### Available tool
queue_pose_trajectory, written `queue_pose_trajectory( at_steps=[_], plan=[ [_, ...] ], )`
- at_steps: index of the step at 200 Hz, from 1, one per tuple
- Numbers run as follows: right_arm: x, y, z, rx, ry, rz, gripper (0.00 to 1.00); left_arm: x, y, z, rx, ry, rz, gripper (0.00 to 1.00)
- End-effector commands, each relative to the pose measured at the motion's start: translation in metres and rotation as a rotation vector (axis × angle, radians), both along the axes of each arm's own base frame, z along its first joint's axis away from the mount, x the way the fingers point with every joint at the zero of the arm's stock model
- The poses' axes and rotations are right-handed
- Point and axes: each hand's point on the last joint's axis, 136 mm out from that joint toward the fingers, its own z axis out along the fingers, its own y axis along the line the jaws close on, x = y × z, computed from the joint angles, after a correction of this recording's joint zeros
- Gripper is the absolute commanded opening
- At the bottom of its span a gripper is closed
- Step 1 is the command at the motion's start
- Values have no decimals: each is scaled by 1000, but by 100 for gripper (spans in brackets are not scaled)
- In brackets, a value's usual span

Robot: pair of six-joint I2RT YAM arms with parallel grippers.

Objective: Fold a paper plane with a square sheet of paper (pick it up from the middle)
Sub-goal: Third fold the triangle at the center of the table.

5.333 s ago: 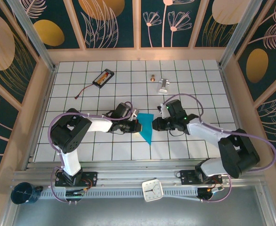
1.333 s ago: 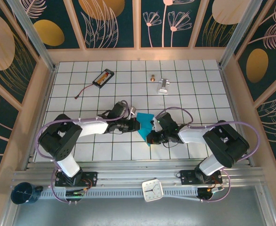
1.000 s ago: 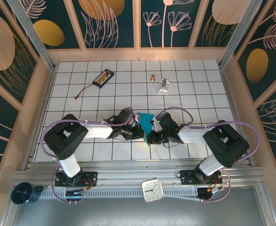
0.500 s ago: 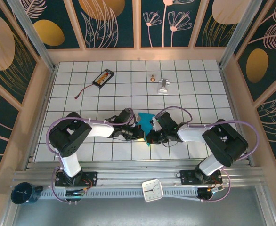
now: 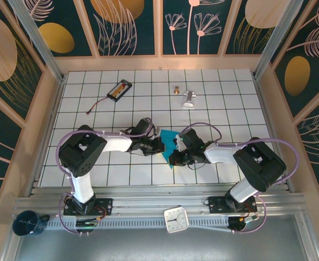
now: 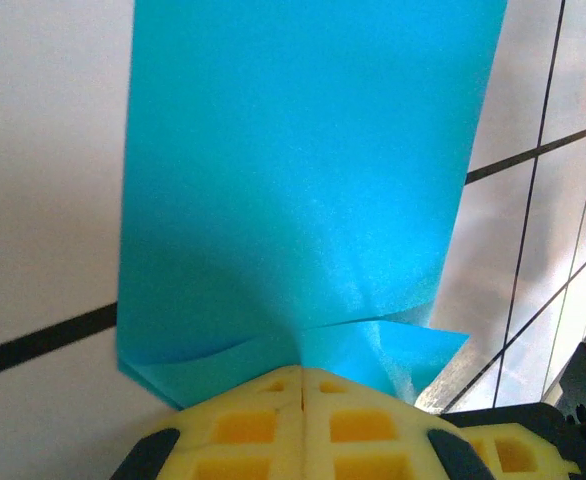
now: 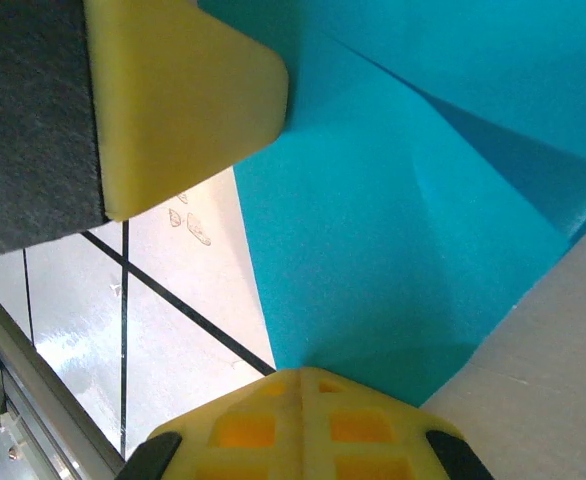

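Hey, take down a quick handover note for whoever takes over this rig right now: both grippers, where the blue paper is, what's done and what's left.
Left gripper: shut, pinching one edge of the teal paper.
Right gripper: shut on the paper's other side, at a corner.
Paper: held between the two grippers over the middle of the table.
Done: some folds are in, with flaps and creases showing.
Left: it is not yet a slim pointed dart, so the remaining folds need finishing.
The battery pack and silver metal piece lie on the far side, away from the work.
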Motion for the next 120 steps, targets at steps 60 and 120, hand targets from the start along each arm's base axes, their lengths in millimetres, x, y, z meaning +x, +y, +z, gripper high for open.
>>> queue_pose_trajectory(
  at_steps=[60, 120],
  plan=[
    [-53, -69, -60, -331, 201, -33, 0, 34, 44, -29, 85, -10, 95, 0],
    [-55, -72, -59, -337, 200, -36, 0, 60, 69, -35, 112, -24, 156, 0]
  ],
)
